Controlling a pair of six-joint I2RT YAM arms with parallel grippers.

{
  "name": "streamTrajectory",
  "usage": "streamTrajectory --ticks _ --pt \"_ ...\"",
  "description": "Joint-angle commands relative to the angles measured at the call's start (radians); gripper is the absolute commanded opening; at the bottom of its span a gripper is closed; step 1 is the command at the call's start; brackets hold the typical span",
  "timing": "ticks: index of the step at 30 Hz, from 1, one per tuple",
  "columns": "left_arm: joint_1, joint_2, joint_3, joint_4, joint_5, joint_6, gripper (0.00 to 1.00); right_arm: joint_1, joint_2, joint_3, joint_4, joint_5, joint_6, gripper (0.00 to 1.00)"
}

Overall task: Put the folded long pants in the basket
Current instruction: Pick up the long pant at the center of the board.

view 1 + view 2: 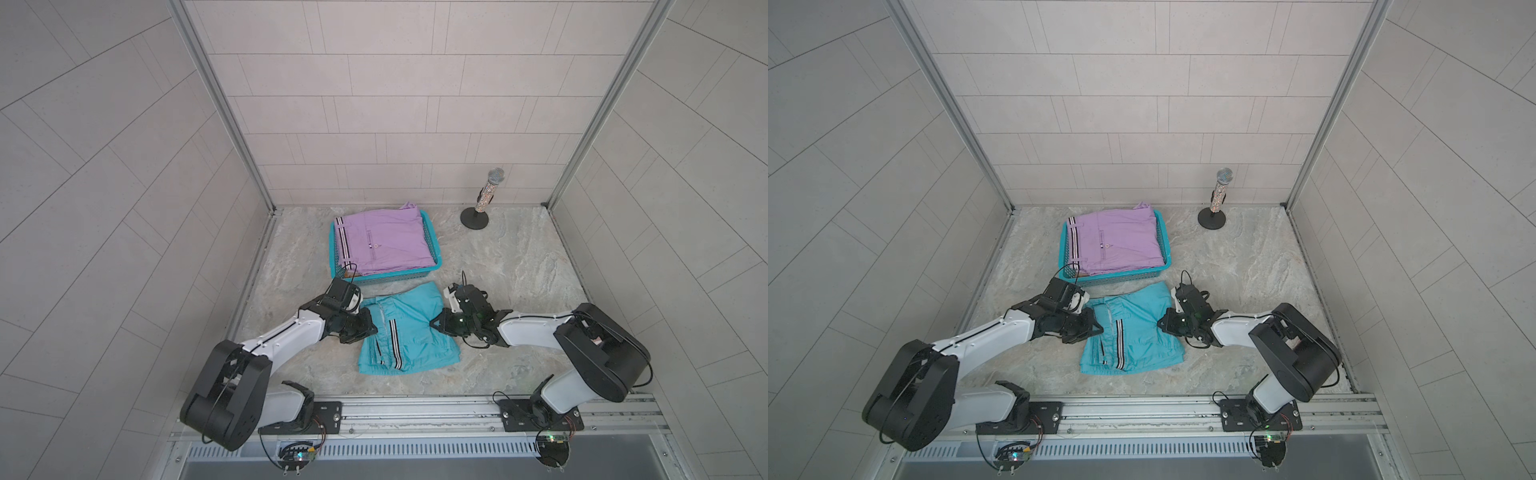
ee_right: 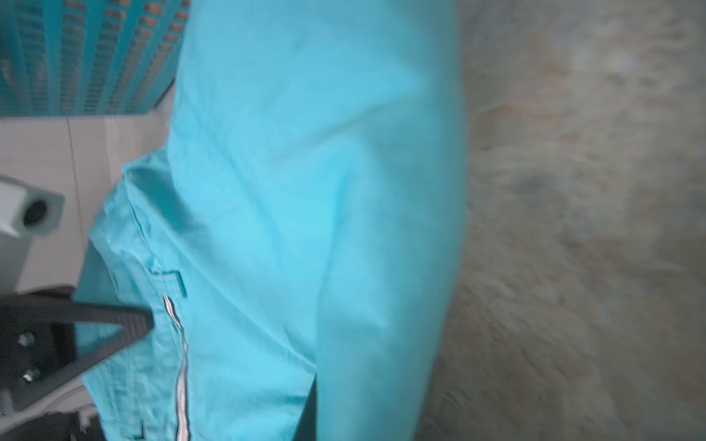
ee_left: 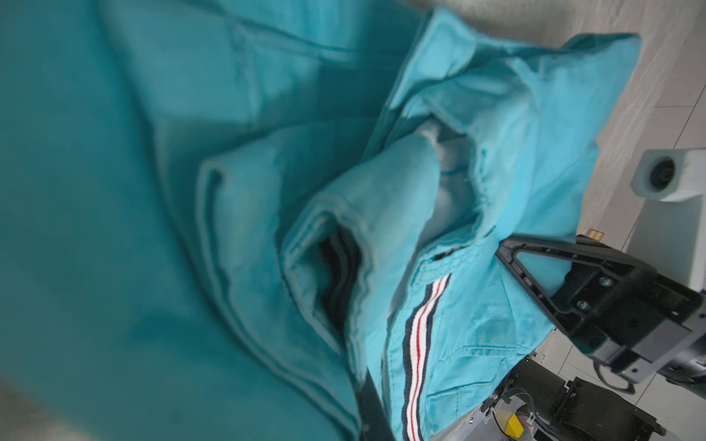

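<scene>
Left claw (image 1: 373, 329) and right claw (image 1: 434, 324) clamp opposite edges of the rumpled, stripe-banded turquoise pants (image 1: 409, 332)

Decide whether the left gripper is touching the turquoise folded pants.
Touching. The right wrist view shows the left gripper closed on the edge of the turquoise pants.

The basket (image 1: 395, 276) is filled to its rim by the lilac pants (image 1: 378, 241); the air above it is open. Just before its near wall lie the turquoise pants (image 1: 409, 336), with the left gripper (image 1: 376, 330) and the right gripper (image 1: 432, 325) clamped on opposite edges, so both sides there are blocked by arms. Left of the basket only a narrow strip runs to the wall. To the right the worktop (image 1: 519, 270) lies bare up to the microphone stand (image 1: 475, 219) in the far corner.
</scene>
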Motion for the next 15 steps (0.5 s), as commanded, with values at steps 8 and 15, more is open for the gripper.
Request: streamTrajectory --ticks 8,15 --pt "0.003 -0.067 0.09 -0.102 0.012 0.028 0.0 0.074 -0.166 0.073 -0.345 0.109 -0.071 0.0" --pt "0.005 -0.146 0.208 -0.198 0.032 0.017 0.0 0.111 -0.33 0.254 -0.571 0.204 -0.138 0.0"
